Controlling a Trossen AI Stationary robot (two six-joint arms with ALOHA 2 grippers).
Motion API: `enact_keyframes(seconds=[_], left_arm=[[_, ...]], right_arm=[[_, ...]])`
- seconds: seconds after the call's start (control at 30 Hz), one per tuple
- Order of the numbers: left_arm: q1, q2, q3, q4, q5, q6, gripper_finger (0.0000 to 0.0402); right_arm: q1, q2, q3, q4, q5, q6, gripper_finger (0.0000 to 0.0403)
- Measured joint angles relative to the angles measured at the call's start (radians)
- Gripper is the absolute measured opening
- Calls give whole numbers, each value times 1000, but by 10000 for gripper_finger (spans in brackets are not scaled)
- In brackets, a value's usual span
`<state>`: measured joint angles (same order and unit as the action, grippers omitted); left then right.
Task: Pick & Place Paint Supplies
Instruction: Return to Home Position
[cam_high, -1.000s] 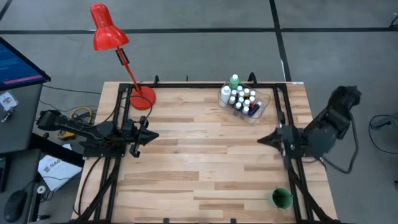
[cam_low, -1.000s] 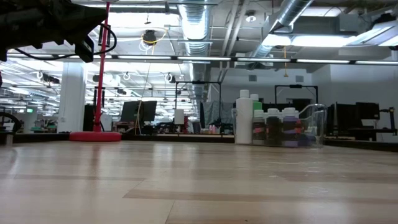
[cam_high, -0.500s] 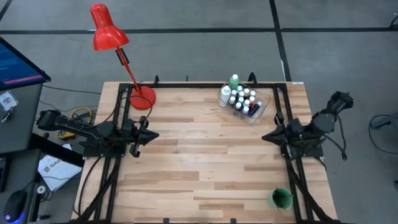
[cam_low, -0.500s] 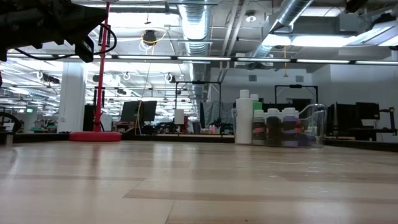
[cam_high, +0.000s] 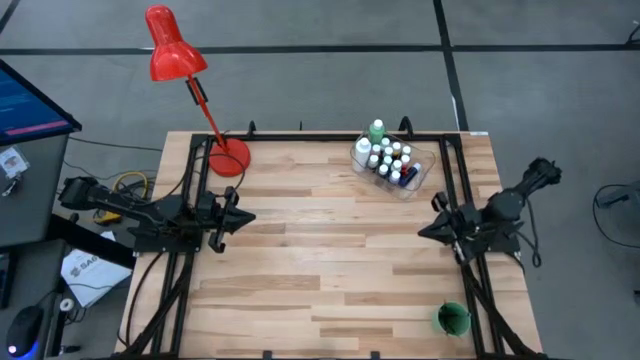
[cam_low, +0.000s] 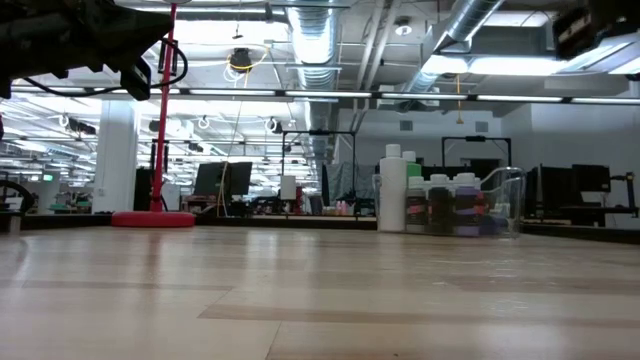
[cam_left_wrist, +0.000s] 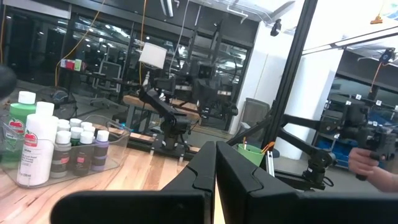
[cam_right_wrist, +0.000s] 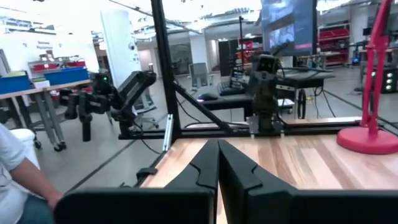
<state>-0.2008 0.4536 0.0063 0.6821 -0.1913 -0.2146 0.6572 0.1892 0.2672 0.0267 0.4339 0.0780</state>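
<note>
The paint bottles (cam_high: 386, 160) stand in a clear plastic tub (cam_high: 415, 180) at the table's far right. They are several tiny white-capped ones, a taller green one (cam_high: 377, 131) and a taller white one (cam_left_wrist: 37, 149). In the low view the bottles (cam_low: 440, 203) show far off. Paintbrush handles stick out of the green cup. My left gripper (cam_high: 243, 216) hovers shut over the table's left side. My right gripper (cam_high: 424, 232) hovers shut near the right edge, on the near side of the tub. Both grippers hold nothing, as the left gripper (cam_left_wrist: 216, 145) and the right gripper (cam_right_wrist: 218, 144) show in their own wrist views.
A red desk lamp's base (cam_high: 230, 158) stands at the far left corner. A green cup (cam_high: 453, 318) sits at the near right corner. Bare wood lies between the arms. A person's sleeve (cam_right_wrist: 22, 180) shows beyond the table's edge.
My right arm has changed its pose: its rear links have swung down and toward the near edge, and the gripper has shifted slightly toward the near edge, still shut. A part of the arm now shows at the low view's upper right. The bottles have not moved.
</note>
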Motion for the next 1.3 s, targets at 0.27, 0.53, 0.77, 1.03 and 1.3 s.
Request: enact_keyframes(seconds=[0.27,0.53,0.77,1.03,1.3], left_arm=[[0,0,0,0,1,0,2],[0,0,0,0,4,0,2],[0,0,0,0,3,0,2],[0,0,0,0,3,0,2],[0,0,0,0,-1,0,2]], right_arm=[[-26,-169,-159,43,-12,-20,0],[-59,-188,-255,81,-49,-58,0],[-73,-185,-260,78,-46,-62,0],[-70,-184,-260,79,-44,76,0],[-70,-184,-261,79,-43,88,0]])
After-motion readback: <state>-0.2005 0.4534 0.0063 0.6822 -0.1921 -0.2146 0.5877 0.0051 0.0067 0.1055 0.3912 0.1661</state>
